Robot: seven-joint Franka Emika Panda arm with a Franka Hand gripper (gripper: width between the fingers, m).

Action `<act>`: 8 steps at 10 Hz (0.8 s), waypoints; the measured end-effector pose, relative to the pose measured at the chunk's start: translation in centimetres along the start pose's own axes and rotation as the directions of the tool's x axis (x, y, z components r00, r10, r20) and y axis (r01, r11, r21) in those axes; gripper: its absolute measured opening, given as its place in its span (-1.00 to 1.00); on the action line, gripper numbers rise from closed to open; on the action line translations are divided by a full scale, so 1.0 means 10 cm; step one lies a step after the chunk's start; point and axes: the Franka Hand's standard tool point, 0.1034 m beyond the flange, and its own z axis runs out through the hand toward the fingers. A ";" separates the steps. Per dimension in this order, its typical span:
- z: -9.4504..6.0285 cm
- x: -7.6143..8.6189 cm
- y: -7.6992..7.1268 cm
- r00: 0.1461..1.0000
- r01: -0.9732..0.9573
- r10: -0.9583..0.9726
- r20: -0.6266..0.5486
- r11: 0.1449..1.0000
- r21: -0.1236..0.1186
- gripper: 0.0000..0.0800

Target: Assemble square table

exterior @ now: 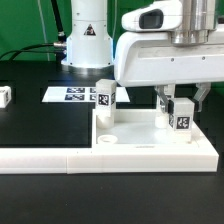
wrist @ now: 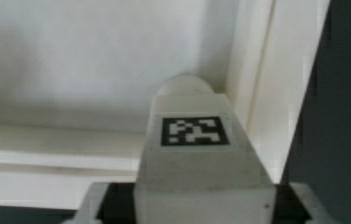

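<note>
Item 1, the black table (exterior: 30, 125): we record it as the largest surface, with a broad bare stretch on the exterior view's left and in front of the barrier.

Item 2, the arm (exterior: 165, 45): its white bulk hangs over the exterior view's right half, above the tabletop's right end.

Item 3, the L-shaped barrier (exterior: 40, 156): we note a long low white wall running along the near edge, with the tabletop pressed close behind it.

Item 4, the tabletop (exterior: 140, 132): a white tray with raised rim, lying flat against the barrier; a round corner hole (exterior: 107, 143) shows at its near left corner. In the wrist view we see its pale floor (wrist: 83, 110) and a raised rim edge (wrist: 257, 70) running just beside the held leg.

Item 5, the marker board (exterior: 70, 94): flat on the table behind the tabletop, near the arm's base.

Item 6, the gripper (exterior: 182, 103): we find it closed narrowly on a leg (exterior: 183, 115), tag facing outward, upright over the tabletop's right end. The wrist view shows this leg (wrist: 193, 140) between the fingers.

Item 7, a second leg (exterior: 104, 102): upright at the tabletop's far left corner.

Item 8, a small white part (exterior: 4, 95): at the exterior view's left edge, well apart.
</note>
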 end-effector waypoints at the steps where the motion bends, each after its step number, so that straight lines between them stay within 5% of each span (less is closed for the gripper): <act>1: 0.00 0.00 0.00 0.998 -0.070 0.070 0.000 0.998 0.000 -0.27; 5: 0.00 -0.01 0.02 0.875 -0.482 0.483 -0.025 0.875 0.035 -0.27; 8: 0.00 -0.01 0.02 0.728 -0.684 0.685 -0.022 0.728 0.039 -0.27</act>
